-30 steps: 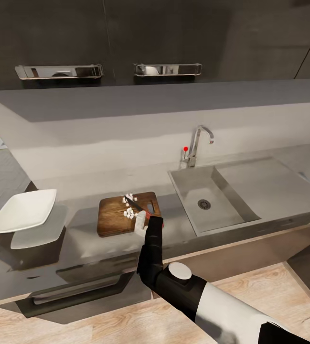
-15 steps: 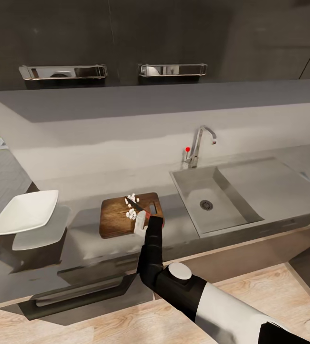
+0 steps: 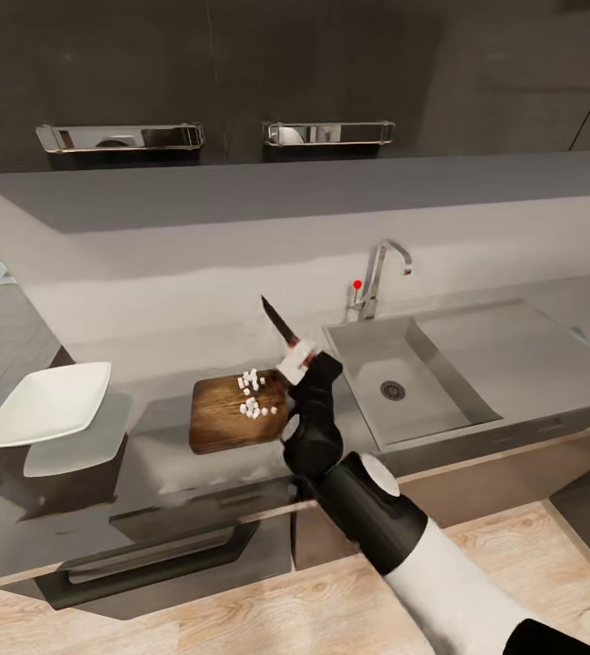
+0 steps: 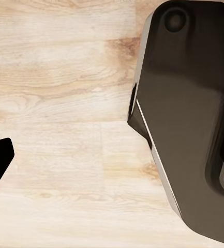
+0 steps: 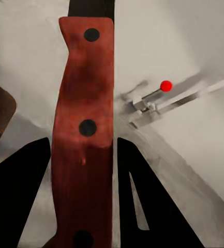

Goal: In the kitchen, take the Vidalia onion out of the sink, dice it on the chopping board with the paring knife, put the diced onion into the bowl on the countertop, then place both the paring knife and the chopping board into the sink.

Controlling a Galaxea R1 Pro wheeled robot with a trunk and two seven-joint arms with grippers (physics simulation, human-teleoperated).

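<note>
Right gripper (image 3: 300, 357) grips paring knife (image 3: 281, 329), blade angled up toward the wall.

The dark brown wood-grain chopping board (image 3: 240, 411) is lying on the long glossy grey countertop (image 3: 167, 455), with small white onion dice (image 3: 251, 395) sitting on it. Left of the board, well apart, the shallow white square bowl (image 3: 47, 403) is resting on the same countertop. Right of the board, the rectangular grey steel sink (image 3: 395, 387) is sitting, its chrome gooseneck tap (image 3: 378, 277) standing behind it. The slim dark-bladed paring knife (image 3: 285, 337) is hanging above the board's right rear corner
</note>
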